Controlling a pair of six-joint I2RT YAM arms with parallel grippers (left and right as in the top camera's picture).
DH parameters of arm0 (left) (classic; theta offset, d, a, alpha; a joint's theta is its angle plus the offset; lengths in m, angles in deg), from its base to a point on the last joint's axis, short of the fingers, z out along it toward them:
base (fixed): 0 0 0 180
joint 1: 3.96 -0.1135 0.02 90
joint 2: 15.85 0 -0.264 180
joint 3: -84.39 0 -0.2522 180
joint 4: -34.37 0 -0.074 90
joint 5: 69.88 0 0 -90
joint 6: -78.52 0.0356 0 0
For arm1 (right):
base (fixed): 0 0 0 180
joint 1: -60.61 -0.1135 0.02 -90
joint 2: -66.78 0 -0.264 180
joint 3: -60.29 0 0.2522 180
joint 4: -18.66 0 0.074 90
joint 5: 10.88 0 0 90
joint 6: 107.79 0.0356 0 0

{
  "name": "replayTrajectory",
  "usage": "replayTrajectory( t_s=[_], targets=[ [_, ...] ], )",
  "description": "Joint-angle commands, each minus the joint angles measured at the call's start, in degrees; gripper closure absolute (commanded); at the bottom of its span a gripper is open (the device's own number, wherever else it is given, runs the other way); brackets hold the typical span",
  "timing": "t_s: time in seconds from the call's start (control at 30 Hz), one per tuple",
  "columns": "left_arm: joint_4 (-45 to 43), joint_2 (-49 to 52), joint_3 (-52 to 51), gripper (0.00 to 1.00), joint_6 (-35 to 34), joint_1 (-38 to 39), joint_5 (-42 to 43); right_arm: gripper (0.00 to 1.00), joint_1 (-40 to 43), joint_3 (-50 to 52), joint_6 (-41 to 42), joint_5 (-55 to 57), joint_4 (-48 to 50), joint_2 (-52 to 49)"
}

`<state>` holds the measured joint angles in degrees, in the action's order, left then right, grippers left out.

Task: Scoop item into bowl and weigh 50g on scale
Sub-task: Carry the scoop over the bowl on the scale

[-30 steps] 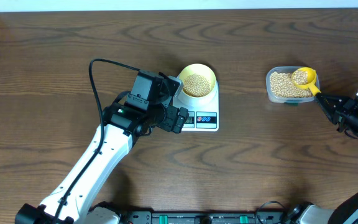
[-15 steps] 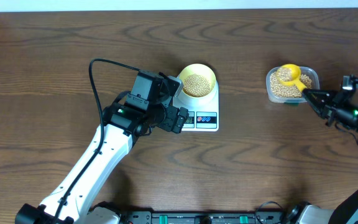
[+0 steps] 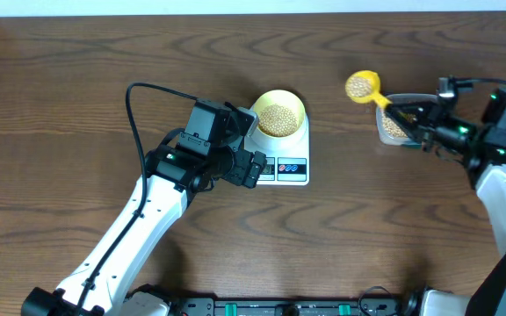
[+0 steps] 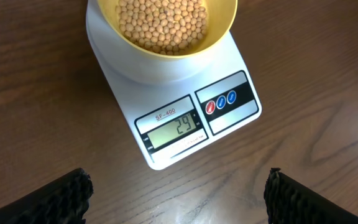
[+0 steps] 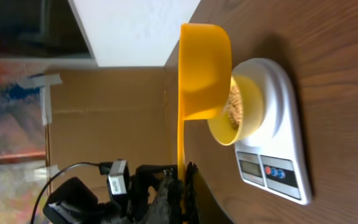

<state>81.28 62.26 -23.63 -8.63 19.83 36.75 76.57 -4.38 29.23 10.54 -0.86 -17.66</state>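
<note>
The pale yellow bowl [image 3: 278,114] of beige beans [image 3: 278,119] sits on the white scale [image 3: 286,168]. In the left wrist view the bowl [image 4: 224,32] holds beans [image 4: 160,22], and the scale [image 4: 166,93] display reads 29. My left gripper [image 3: 246,145] hovers open at the scale's left front, and its gap [image 4: 178,182] holds nothing. My right gripper [image 3: 404,118] is shut on the handle of a yellow scoop [image 3: 361,85] heaped with beans, in the air between tub and scale. In the right wrist view the right gripper [image 5: 182,183] carries the scoop [image 5: 204,71] level, with the bowl [image 5: 246,115] beyond.
A clear plastic tub [image 3: 391,131] of beans stands at the right, partly under my right gripper. The left arm [image 3: 148,211] stretches from the front edge towards the scale, with a black cable looping over it. A white wall edge runs along the table's far side.
My right gripper has lifted the loaded scoop out of the tub and carried it left towards the scale. The left arm has not moved.
</note>
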Motion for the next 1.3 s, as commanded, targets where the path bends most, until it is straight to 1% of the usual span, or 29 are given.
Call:
replayTrajectory(
  t_s=[0.0, 0.17, 0.27, 0.4, 0.47, 0.53, 0.77, 0.9, 1.03, 1.27],
  targets=[
    [0.0, -0.7, 0.6, 0.1, 0.3, 0.0, 0.7, 0.99, -5.4, -0.2, 9.5, 3.2, 3.9, -0.3],
    [0.0, -0.7, 0.6, 0.1, 0.3, 0.0, 0.7, 0.99, -11.6, -0.2, 13.5, 8.0, 8.9, -0.3],
    [0.0, -0.7, 0.6, 0.1, 0.3, 0.0, 0.7, 0.99, -15.5, -0.2, 13.8, 11.9, 10.9, -0.3],
    [0.0, -0.7, 0.6, 0.1, 0.3, 0.0, 0.7, 0.99, -19.9, -0.2, 12.8, 18.2, 11.2, -0.3],
    [0.0, -0.7, 0.6, 0.1, 0.3, 0.0, 0.7, 0.99, -22.2, -0.2, 10.6, 22.0, 11.2, -0.3],
    [0.0, -0.7, 0.6, 0.1, 0.3, 0.0, 0.7, 0.99, -25.2, -0.2, 6.6, 27.1, 11.2, -0.3],
    [0.0, -0.7, 0.6, 0.1, 0.3, 0.0, 0.7, 0.99, -30.6, -0.2, -2.7, 36.3, 10.7, -0.3],
    [0.0, -0.7, 0.6, 0.1, 0.3, 0.0, 0.7, 0.99, -33.2, -0.2, -9.6, 41.4, 9.2, -0.3],
    [0.0, -0.7, 0.6, 0.1, 0.3, 0.0, 0.7, 0.99, -34.8, -0.2, -11.2, 45.7, 7.6, -0.3],
    [0.0, -0.7, 0.6, 0.1, 0.3, 0.0, 0.7, 0.99, -37.2, -0.2, -14.7, 49.5, 7.9, -2.3]
  ],
)
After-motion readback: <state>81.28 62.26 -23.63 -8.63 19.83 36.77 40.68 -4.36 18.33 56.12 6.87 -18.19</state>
